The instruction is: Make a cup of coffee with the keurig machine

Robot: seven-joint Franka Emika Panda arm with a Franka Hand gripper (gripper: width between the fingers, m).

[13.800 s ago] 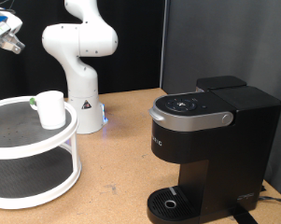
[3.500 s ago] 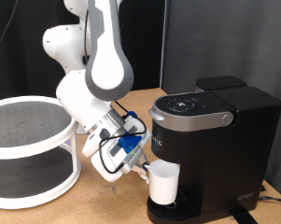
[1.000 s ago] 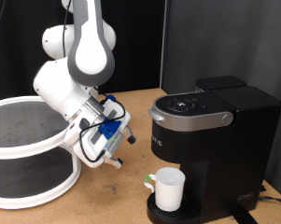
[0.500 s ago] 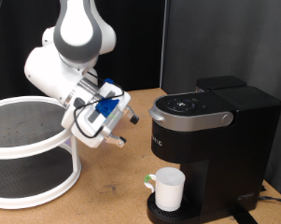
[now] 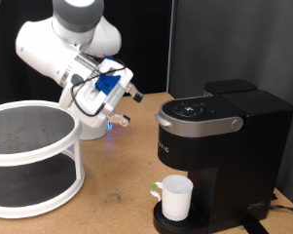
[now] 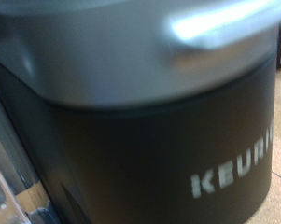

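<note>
Cup [image 5: 176, 198] sitting on drip tray under keurig machine [image 5: 216, 156], well below claw [image 5: 128, 107]; placement step judged done. Claw hanging empty in air beside machine, fingers spread, wrist camera facing machine front [image 6: 140, 121]. Lid reading shut. White two-tier rack [image 5: 34, 156] standing on counter [image 5: 117, 195] on claw's far side, obstructing nothing.

The white cup [image 5: 176, 198] stands upright on the round drip tray at the base of the black coffee maker [image 5: 219, 156], handle toward the exterior view's left. The coffee maker's lid is closed, its grey handle [image 5: 195, 123] down; the wrist view shows its front [image 6: 149, 121] close up.
</note>
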